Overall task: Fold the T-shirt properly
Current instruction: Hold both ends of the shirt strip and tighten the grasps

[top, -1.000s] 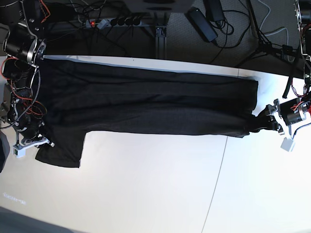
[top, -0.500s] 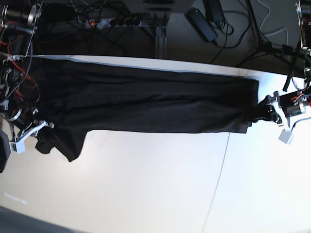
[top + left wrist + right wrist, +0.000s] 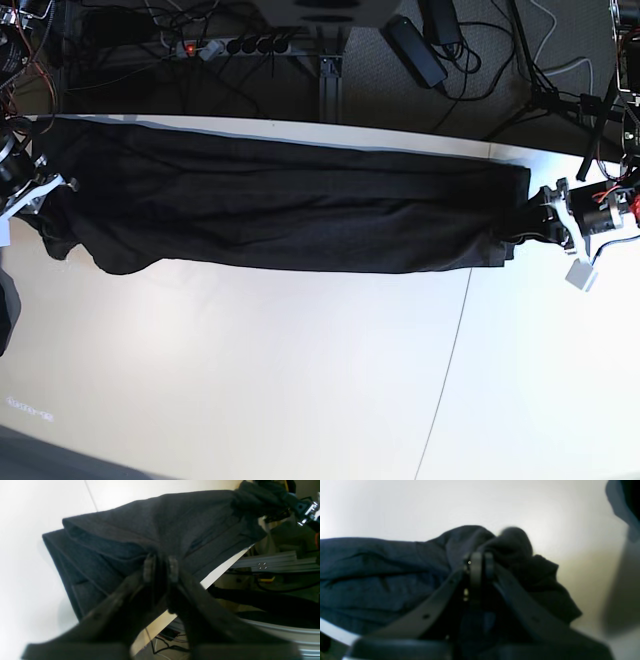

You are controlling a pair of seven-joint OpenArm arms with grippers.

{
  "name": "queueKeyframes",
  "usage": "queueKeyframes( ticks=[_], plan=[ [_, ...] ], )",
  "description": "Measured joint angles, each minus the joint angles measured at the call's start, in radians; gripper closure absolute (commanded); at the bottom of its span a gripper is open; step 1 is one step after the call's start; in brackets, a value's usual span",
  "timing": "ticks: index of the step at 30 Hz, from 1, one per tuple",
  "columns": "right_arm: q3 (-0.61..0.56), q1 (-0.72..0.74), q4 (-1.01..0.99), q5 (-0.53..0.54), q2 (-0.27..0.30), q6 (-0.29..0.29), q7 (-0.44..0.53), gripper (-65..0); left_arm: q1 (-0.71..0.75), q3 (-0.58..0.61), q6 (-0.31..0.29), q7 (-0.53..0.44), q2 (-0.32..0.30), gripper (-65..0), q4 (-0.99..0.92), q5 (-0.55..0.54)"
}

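T-shirt [image 3: 290, 210] folded into long band on desk [image 3: 300, 380]; right end effector [image 3: 480, 562] clenched on its sleeve end, left end effector [image 3: 161, 568] parted slightly around its hem; crosswise folds remain.

1. My work surface is a white table [image 3: 300, 380]. Its far edge runs along the top of the base view.
2. A thin dark line [image 3: 452, 350] crosses the table from the middle toward the near edge.
3. On the table lies the T-shirt [image 3: 290, 210]. It is black and stretched in a long band along the far edge, from one side of the table to the other.
4. In my left wrist view the T-shirt's end lies in several layers, partly over the table edge.
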Motion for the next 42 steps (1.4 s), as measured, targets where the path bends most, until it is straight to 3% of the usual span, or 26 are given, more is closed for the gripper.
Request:
queueKeyframes(
  ticks=[5, 10, 18, 21, 24, 25, 31, 35, 36, 37, 39, 40, 42],
  plan=[
    [0.024, -0.069, 0.003, 0.022, 0.0, 0.0, -0.013, 0.0, 0.0, 0.0, 0.0, 0.0, 0.0, -24.1, 0.0, 0.0],
    [0.024, -0.103, 0.003, 0.026, -0.01, 0.0, -0.016, 0.0, 0.0, 0.0, 0.0, 0.0, 0.0, -24.1, 0.0, 0.001],
    [0.025, -0.104, 0.003, 0.023, -0.114, 0.0, -0.035, 0.0, 0.0, 0.0, 0.0, -0.004, 0.0, -24.2, 0.0, 0.044],
    [0.026, -0.105, 0.002, 0.003, -0.127, 0.0, -0.036, -0.9, 0.0, 0.0, 0.0, -0.008, 0.0, -34.6, 0.0, 0.055],
    [0.026, -0.104, 0.003, -0.013, -0.127, 0.0, -0.039, -40.6, 0.0, 0.0, 0.0, -0.06, -0.002, -40.2, 0.0, 0.106],
    [0.026, -0.104, 0.003, -0.016, -0.127, 0.0, -0.039, -44.9, 0.0, 0.0, 0.0, -0.076, -0.005, -40.2, 0.0, 0.129],
    [0.061, -0.104, 0.02, -0.02, -0.129, 0.0, -0.043, -44.4, 0.0, -0.024, 0.0, -0.183, -0.05, -40.2, 0.0, 0.24],
    [0.149, -0.102, 0.108, 0.011, -0.13, 0.0, -0.043, -43.9, 0.003, -0.091, 0.0, -0.183, -0.05, -40.2, 0.0, 0.245],
    [0.169, -0.098, 0.134, 0.015, -0.129, 0.0, -0.04, -40.2, 0.006, -0.099, 0.0, -0.182, -0.05, -40.2, 0.0, 0.245],
    [0.183, -0.09, 0.156, 0.018, -0.128, 0.0, -0.035, -31.9, 0.008, -0.101, 0.0, -0.182, -0.05, -40.2, 0.0, 0.245],
    [0.192, -0.073, 0.193, 0.015, -0.127, 0.0, -0.033, -8.4, 0.009, -0.101, 0.0, -0.179, -0.05, -40.2, 0.0, 0.245],
    [0.191, -0.068, 0.204, 0.02, -0.127, 0.0, -0.032, 0.0, 0.008, -0.101, 0.0, -0.18, -0.049, -40.2, 0.0, 0.244],
    [0.176, -0.051, 0.202, 0.019, -0.128, 0.0, -0.035, 0.0, 0.008, -0.102, 0.0, -0.18, -0.047, -40.2, 0.0, 0.244]
  ],
)
